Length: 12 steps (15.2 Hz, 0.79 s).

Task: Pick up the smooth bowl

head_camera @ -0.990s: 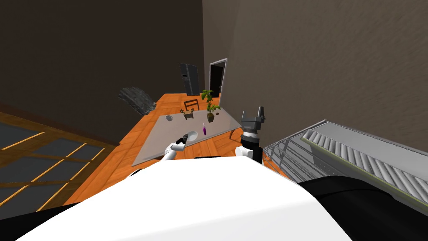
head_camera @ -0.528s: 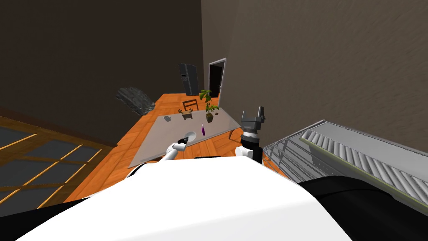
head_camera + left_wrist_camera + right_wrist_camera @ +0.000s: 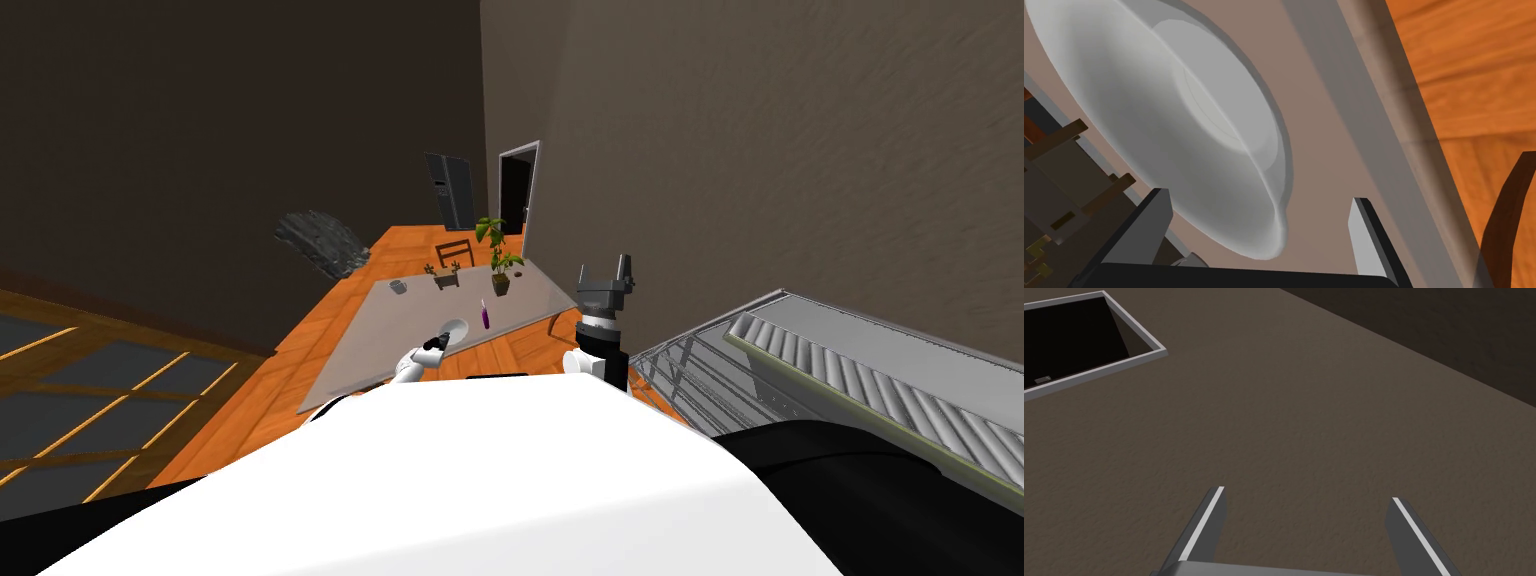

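**Grey tabletop (image 3: 1324,125): left gripper (image 3: 1260,197) hovering open at the bowl's (image 3: 1174,125) rim**

Grey tabletop is lying right under my left hand, its near edge running beside an orange wooden floor (image 3: 1474,65). I am holding the left gripper low over that edge, its two fingers standing wide apart and gripping nothing. The pale, smooth bowl is sitting upright on the tabletop close to the edge. Its nearest stretch of rim is showing between my fingers, though I cannot tell whether either blade is touching it. I am reading this pose as a setup for pinching the rim wall, one finger inside and one outside, since the bowl looks too broad to span whole. From the head camera, the same gripper (image 3: 436,342) is sitting at the bowl's (image 3: 455,328) near side.

The right gripper (image 3: 1307,494) is idling, raised off the tabletop's right corner (image 3: 605,267), fingers spread and empty. I judge it is parked there to keep clear of the working arm.

Farther along, a small purple thing (image 3: 486,314) is standing just beyond the bowl, close enough that I would be minding it on the lift. Past it a potted plant (image 3: 503,265), a smaller planter (image 3: 447,273) and a small grey item (image 3: 398,286) are standing well apart from the bowl. A wooden chair (image 3: 456,248) is waiting at the far end, and a doorway (image 3: 518,190) is opening onto a black area.

I am finding no brand, label or readable writing anywhere.
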Available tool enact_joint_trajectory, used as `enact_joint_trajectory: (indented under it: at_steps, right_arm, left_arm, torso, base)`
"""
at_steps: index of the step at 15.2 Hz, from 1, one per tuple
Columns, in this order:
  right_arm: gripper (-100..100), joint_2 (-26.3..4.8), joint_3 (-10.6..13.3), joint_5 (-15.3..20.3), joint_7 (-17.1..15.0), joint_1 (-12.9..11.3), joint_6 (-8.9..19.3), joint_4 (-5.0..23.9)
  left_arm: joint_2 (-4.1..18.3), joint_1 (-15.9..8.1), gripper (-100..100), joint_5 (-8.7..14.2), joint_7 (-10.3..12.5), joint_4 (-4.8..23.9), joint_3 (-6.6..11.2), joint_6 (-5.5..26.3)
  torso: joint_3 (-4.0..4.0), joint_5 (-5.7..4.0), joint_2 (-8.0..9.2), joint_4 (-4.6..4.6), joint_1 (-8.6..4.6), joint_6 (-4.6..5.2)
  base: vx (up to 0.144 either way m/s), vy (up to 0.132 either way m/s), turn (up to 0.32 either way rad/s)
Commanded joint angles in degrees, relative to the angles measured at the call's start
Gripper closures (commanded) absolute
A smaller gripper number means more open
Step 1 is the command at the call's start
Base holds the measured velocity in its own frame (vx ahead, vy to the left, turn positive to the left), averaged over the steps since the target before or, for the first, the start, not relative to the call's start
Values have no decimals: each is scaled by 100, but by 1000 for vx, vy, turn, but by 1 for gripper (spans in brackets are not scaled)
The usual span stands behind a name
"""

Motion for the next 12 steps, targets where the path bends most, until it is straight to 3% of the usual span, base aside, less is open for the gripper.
enact_joint_trajectory:
  at_steps: [1,2,3,7,8,12]
  right_arm:
    - [0,0,0,0,0,0,0,0]
    - [0,0,0,0,0,0,0,0]
    - [0,0,0,0,0,-1,0,0]
    - [0,0,0,0,0,-2,0,1]
    - [0,0,0,0,0,-1,0,0]
    - [0,0,0,0,0,-2,1,1]
  left_arm:
    - [-4,-13,-100,-27,17,158,17,-154]
    - [1,-38,-100,-14,9,125,12,-80]
    - [1,-49,100,-16,13,162,15,-118]
    - [-5,-59,100,-38,-26,150,-16,-140]
    - [-2,-97,100,-5,3,24,14,66]
    - [0,-202,100,22,-13,-143,10,341]
  torso:
    - [0,0,0,0,0,0]
    - [3,0,7,1,-2,0]
    - [9,-1,16,3,-2,0]
    - [17,-3,31,5,-8,-25]
    - [16,-4,31,3,-6,-30]
    - [42,-4,78,12,-4,-34]
  base:
    - [58,-2,0]
    - [30,-2,0]
    - [13,-1,1]
    - [4,0,-20]
    - [-56,0,29]
    - [-108,-3,19]
